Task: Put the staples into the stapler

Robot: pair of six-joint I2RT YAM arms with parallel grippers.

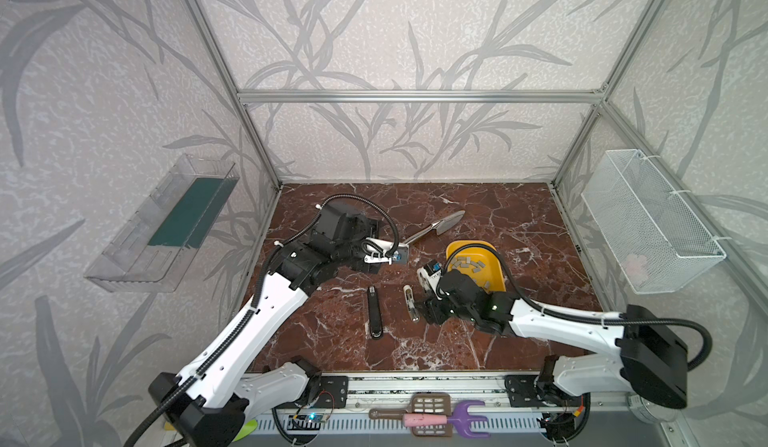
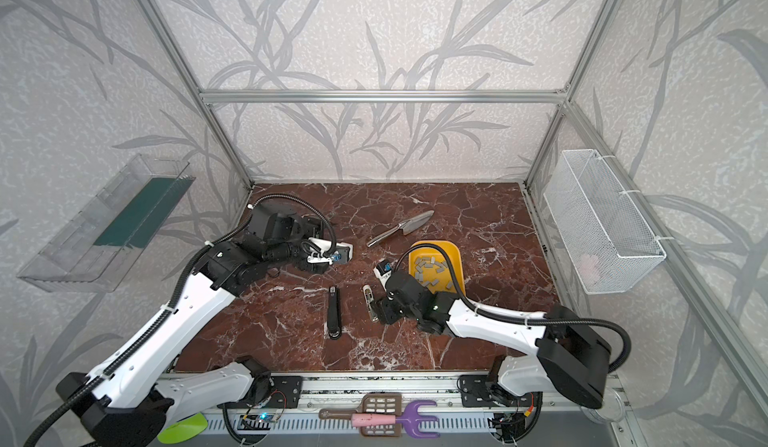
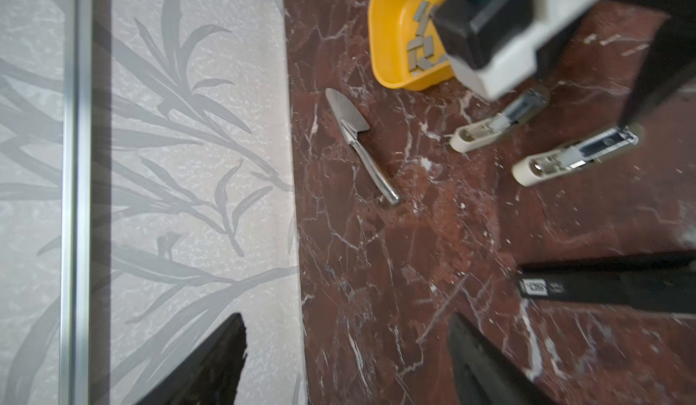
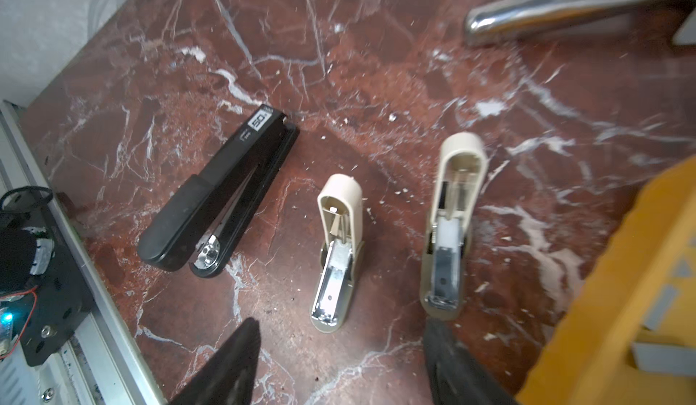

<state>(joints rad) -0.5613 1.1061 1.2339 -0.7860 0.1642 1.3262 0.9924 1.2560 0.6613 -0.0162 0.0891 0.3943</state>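
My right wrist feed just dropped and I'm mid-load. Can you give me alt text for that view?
Two beige staplers lie opened up on the marble table just beyond the open, empty right gripper. A closed black stapler lies beside them; opposite it, a yellow tray holds grey staples, and a metal trowel handle lies farther off.

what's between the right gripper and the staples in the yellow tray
nothing visible does. the staples lie loose in the open yellow tray, beside the open right gripper, which sits by two opened beige staplers; only the tray's low wall lies between.
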